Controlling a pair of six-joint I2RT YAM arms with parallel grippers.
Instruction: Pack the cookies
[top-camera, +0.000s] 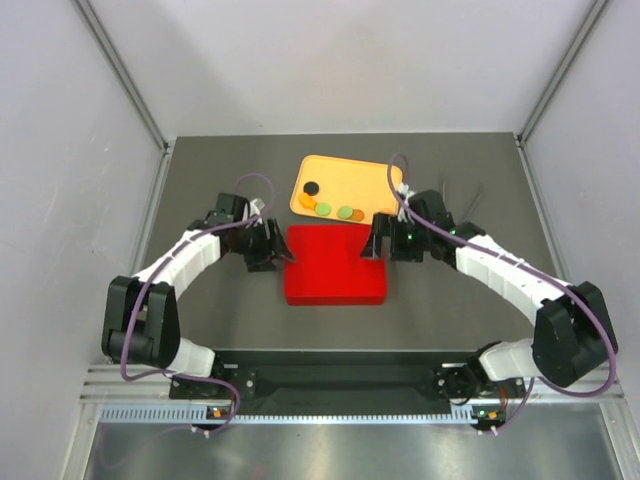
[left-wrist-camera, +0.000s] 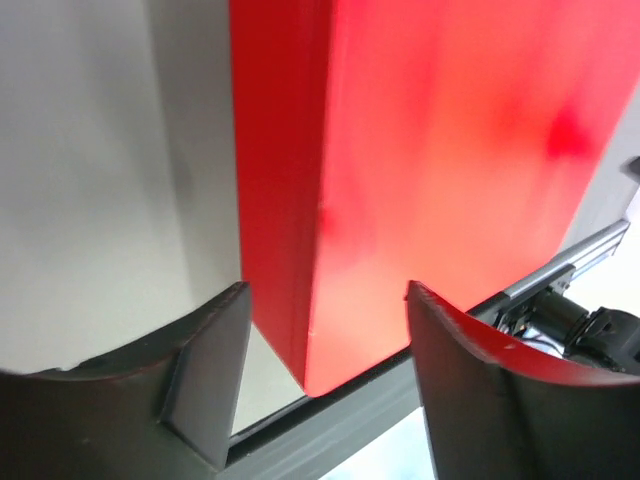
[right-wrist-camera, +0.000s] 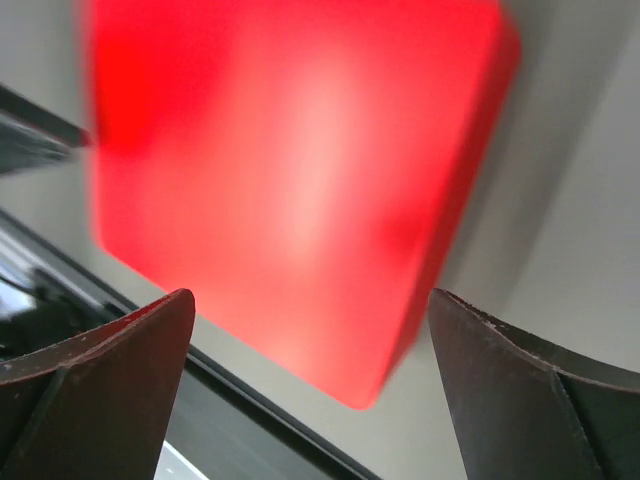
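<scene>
Several cookies (top-camera: 323, 209) flat, row running left-right along tray (top-camera: 370, 180) near edge.

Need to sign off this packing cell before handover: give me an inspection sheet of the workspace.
Surface: dark grey table, no spills seen.
Job's things: a few cookies (black, orange, green) on the orange tray at the far side; red box just in front of it, no opening visible.
Clutter: a thin object at the far right, behind the right claw.
Claws: left claw open at the box's left side; right claw open at its right side; neither holds anything.
Cables: purple cables loop along both arms; the right one crosses the tray's corner in the top view.
Surroundings: pale walls on three sides; metal rail at the near edge.
</scene>
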